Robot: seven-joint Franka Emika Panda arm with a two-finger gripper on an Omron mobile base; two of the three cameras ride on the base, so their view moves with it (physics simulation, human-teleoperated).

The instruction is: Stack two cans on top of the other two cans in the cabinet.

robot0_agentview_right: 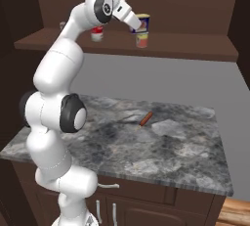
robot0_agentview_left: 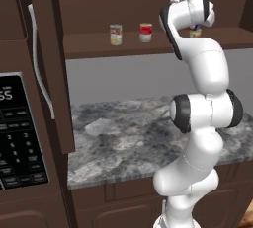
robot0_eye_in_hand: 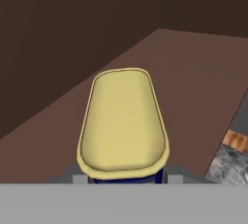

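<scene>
Right base view: hand (robot0_agentview_right: 140,25) grips blue tin (robot0_agentview_right: 143,22) atop pale-yellow can (robot0_agentview_right: 141,39).

Blue tin (robot0_agentview_right: 142,23), yellow top

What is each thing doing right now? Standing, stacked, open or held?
blue tin: upright, gripped, right over the small can.
red-and-white can: upright on the shelf, unstacked.
cream can: upright, nothing on top.
cabinet door: open.
gripper: shut on the blue tin.
</scene>
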